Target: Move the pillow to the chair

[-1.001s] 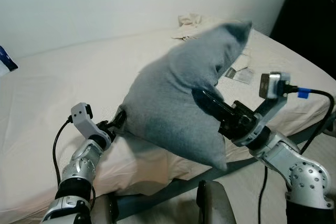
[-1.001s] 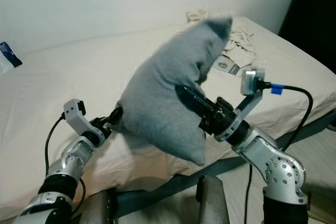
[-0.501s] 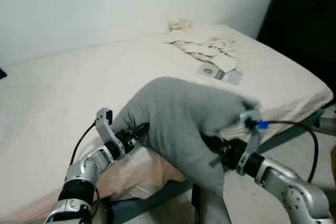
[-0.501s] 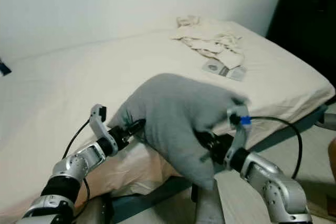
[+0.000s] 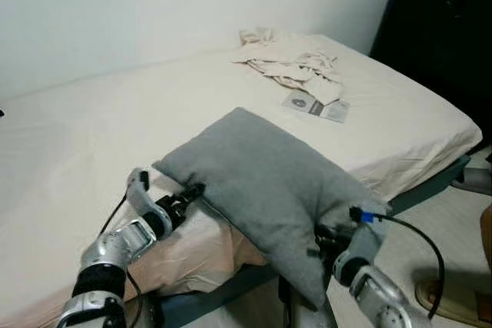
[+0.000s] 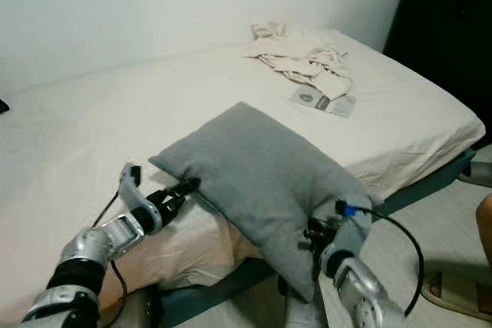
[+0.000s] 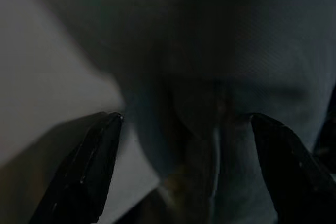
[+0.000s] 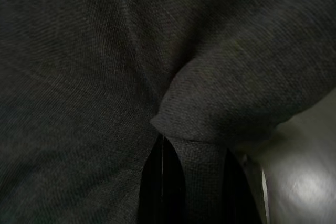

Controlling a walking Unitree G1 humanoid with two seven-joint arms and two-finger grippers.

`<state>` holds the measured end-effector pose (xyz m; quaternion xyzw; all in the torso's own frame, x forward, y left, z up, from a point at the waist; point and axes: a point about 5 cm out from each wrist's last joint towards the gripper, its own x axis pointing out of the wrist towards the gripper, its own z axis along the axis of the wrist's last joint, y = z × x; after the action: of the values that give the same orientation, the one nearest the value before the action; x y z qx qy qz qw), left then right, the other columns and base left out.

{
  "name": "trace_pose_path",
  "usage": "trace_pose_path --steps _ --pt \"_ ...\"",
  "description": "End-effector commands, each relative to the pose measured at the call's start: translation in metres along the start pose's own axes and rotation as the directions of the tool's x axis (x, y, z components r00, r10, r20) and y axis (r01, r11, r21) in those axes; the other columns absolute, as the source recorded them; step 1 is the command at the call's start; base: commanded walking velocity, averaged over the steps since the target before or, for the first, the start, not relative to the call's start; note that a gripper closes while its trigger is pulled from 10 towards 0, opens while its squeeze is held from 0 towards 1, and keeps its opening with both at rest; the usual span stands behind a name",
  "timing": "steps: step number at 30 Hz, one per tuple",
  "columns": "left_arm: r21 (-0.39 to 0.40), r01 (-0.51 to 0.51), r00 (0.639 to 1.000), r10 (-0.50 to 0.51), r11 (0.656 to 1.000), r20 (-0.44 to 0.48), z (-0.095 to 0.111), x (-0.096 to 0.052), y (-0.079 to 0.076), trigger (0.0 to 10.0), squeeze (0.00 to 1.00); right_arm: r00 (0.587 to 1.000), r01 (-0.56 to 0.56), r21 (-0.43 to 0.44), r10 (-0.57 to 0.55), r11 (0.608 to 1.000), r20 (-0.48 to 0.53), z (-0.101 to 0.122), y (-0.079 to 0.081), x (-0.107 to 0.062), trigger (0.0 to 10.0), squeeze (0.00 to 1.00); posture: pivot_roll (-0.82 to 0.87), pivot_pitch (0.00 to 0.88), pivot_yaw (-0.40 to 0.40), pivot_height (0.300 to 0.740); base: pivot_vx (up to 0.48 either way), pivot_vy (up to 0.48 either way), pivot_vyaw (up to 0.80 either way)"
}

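A grey pillow (image 5: pixel 273 190) lay tilted across the lower middle of the left eye view, its upper part over the near edge of the bed (image 5: pixel 115 128) and its lower corner hanging down past the mattress. The left gripper (image 5: pixel 187 194) met the pillow's left edge at centre left of that frame. In the left wrist view its two black fingers (image 7: pixel 84 174) stood well apart on either side of a fold of grey fabric, so they looked spread rather than pinched on the cloth. The right gripper (image 6: pixel 314 234) was gripping the pillow's lower right side in the right eye view, with a blue-tagged cable looping off its wrist. In the right wrist view a ridge of the grey cloth ran down between its dark fingers (image 8: pixel 152 182), which were closed on that fold. Toward the upper right of the left eye view, crumpled cream clothes (image 5: pixel 288 63) lay on the bed, and just below them a flat plastic packet (image 5: pixel 315 106). A white wall (image 5: pixel 154 5) filled the top.
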<state>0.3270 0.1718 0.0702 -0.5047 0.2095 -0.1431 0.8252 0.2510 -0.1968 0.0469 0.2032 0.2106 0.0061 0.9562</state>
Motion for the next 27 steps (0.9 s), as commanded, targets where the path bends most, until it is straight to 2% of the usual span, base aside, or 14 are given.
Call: trace_pose_path --steps 1,3,4,8,11,12,17,19,20,22,23,24,25,27 --pt "-0.115 0.043 0.999 -0.045 0.992 -0.019 -0.011 0.004 -0.005 10.0 0.0 0.998 0.051 0.045 -0.049 0.998 -0.051 -0.014 -0.006 -0.002 0.0 0.0 -0.06 0.118 0.027 0.527 0.0 0.0 0.0" --pt "-0.146 0.068 0.997 -0.071 0.987 -0.02 -0.014 0.005 -0.007 10.0 0.0 0.998 0.051 0.05 -0.048 0.997 -0.05 -0.015 -0.005 -0.002 0.0 0.0 -0.06 0.118 0.027 0.527 0.0 0.0 0.0" --pt "-0.219 0.126 0.992 -0.127 0.968 0.011 -0.02 0.009 -0.016 10.0 0.0 0.998 0.043 0.048 -0.041 0.998 -0.043 -0.014 -0.002 -0.001 0.0 0.0 -0.06 0.12 0.026 0.527 0.0 0.0 0.0" --pt "-0.229 0.156 0.988 -0.147 0.961 0.055 -0.024 0.017 -0.026 10.0 0.0 0.999 0.023 0.051 -0.021 0.998 -0.032 -0.013 0.004 0.002 0.0 0.0 -0.06 0.119 0.025 0.527 0.0 0.0 0.0" --pt "-0.104 0.206 0.966 -0.185 0.973 0.179 -0.017 0.028 -0.048 10.0 0.0 1.0 0.002 0.042 -0.001 0.999 -0.018 -0.012 0.011 0.007 0.0 0.0 -0.07 0.115 0.021 0.527 0.0 0.0 0.0" --pt "-0.068 0.202 0.965 -0.187 0.977 0.186 -0.018 0.031 -0.052 10.0 0.0 1.0 -0.001 0.043 0.002 0.999 -0.015 -0.011 0.012 0.008 0.0 0.0 -0.07 0.115 0.019 0.527 0.0 0.0 0.0" --pt "-0.035 0.205 0.961 -0.194 0.978 0.198 -0.02 0.037 -0.064 10.0 0.0 1.0 -0.01 0.04 0.01 0.999 -0.007 -0.009 0.014 0.01 0.0 0.0 -0.07 0.114 0.017 0.527 0.0 0.0 0.0" --pt "0.056 0.161 0.961 -0.17 0.985 0.218 -0.024 0.045 -0.075 10.0 0.0 1.0 -0.019 0.027 0.019 0.999 -0.001 -0.007 0.017 0.013 0.0 0.0 -0.07 0.112 0.014 0.527 0.0 0.0 0.0" --pt "0.056 0.161 0.961 -0.17 0.985 0.218 -0.024 0.045 -0.075 10.0 0.0 1.0 -0.019 0.027 0.019 0.999 -0.001 -0.007 0.017 0.013 0.0 0.0 -0.07 0.112 0.014 0.527 0.0 0.0 0.0" --pt "0.118 0.119 0.969 -0.141 0.986 0.201 -0.027 0.048 -0.076 10.0 0.0 1.0 -0.021 0.02 0.021 1.0 0.001 -0.006 0.018 0.014 0.0 0.0 -0.07 0.112 0.013 0.527 0.0 0.0 0.0" --pt "0.146 0.093 0.972 -0.122 0.985 0.199 -0.029 0.05 -0.074 9.5 0.0 1.0 -0.022 0.018 0.022 1.0 0.003 -0.006 0.018 0.015 0.0 0.0 -0.07 0.109 0.014 0.527 0.0 0.0 0.0" --pt "0.186 0.057 0.976 -0.094 0.981 0.194 -0.03 0.051 -0.071 4.4 0.0 1.0 -0.022 0.016 0.022 1.0 0.004 -0.005 0.018 0.015 0.0 0.0 -0.07 0.109 0.014 0.527 0.0 0.0 0.0" --pt "0.221 0.023 0.98 -0.066 0.975 0.189 -0.032 0.051 -0.068 0.0 0.0 1.0 -0.023 0.007 0.023 1.0 0.006 -0.005 0.018 0.016 0.0 0.0 -0.07 0.109 0.014 0.527 0.0 0.0 0.0" --pt "0.265 -0.013 0.983 -0.036 0.964 0.179 -0.034 0.051 -0.063 0.0 0.0 1.0 -0.024 -0.001 0.024 1.0 0.01 -0.003 0.018 0.016 0.0 0.0 -0.07 0.109 0.014 0.527 0.0 0.0 0.0"
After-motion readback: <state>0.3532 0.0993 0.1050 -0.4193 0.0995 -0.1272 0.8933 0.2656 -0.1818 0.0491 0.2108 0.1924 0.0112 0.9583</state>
